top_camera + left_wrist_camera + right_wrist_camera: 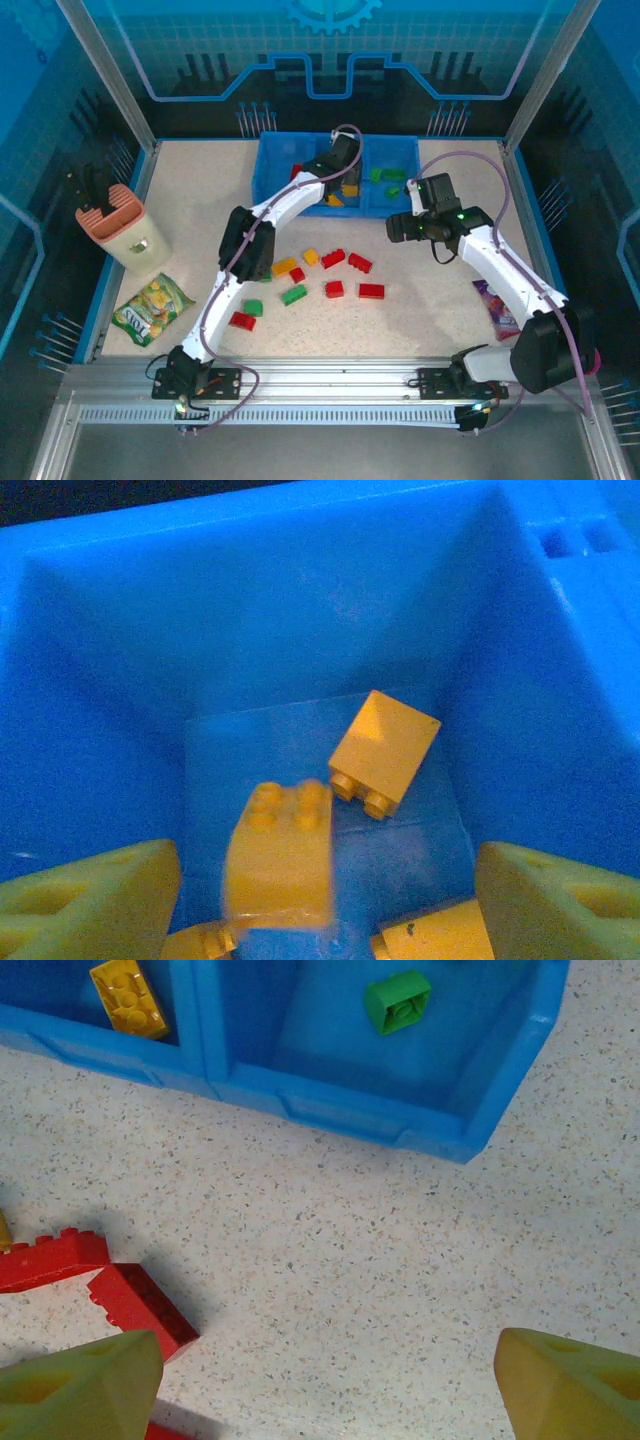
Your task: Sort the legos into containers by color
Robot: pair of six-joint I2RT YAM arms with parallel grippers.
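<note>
At the bottom of the left wrist view, the left fingers (90, 900) stand apart, empty, over yellow legos (385, 752) in the tray (268, 160). The right fingers (80, 1385) are spread too. About ten bricks (371, 291) wait on the table (430, 320) at frame centre; sorting seems half done.

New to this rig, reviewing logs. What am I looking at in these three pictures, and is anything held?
Two robot arms sorting toy bricks. The top view looks down from behind; the other two come from cameras on each wrist. The left gripper is inside the blue tray, open, with a blurred yellow brick between its fingers, touching neither. The right gripper hangs open over the table, holding nothing. Loose red, green and yellow bricks lie on it, plus a snack packet and utensil holder.
</note>
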